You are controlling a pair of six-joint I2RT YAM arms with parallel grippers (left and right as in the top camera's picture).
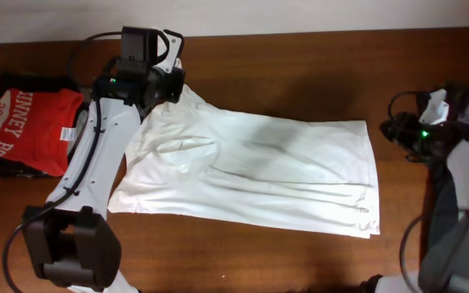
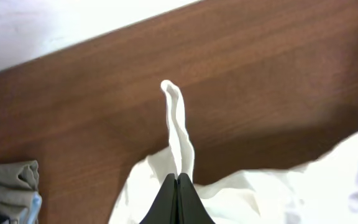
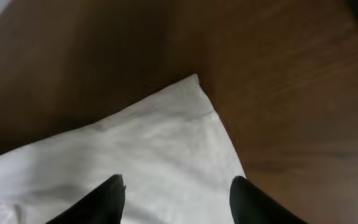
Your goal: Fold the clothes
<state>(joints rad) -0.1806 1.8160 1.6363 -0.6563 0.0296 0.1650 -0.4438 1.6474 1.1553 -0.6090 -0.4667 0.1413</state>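
The white shirt (image 1: 259, 167) is spread flat across the middle of the table (image 1: 300, 57); a thin ridge of its fabric at the far left corner is pinched between the closed fingers of the left gripper (image 2: 178, 180); the right gripper (image 3: 176, 183) is held wide above the far right corner (image 3: 194, 81), with nothing grasped. 1 corner is judged secured and 1 not; the right corner should be gripped close to its edge so that both layers are caught; the 2 corners should then be carried together toward the near edge, level and taut, so that no crease is dragged in.
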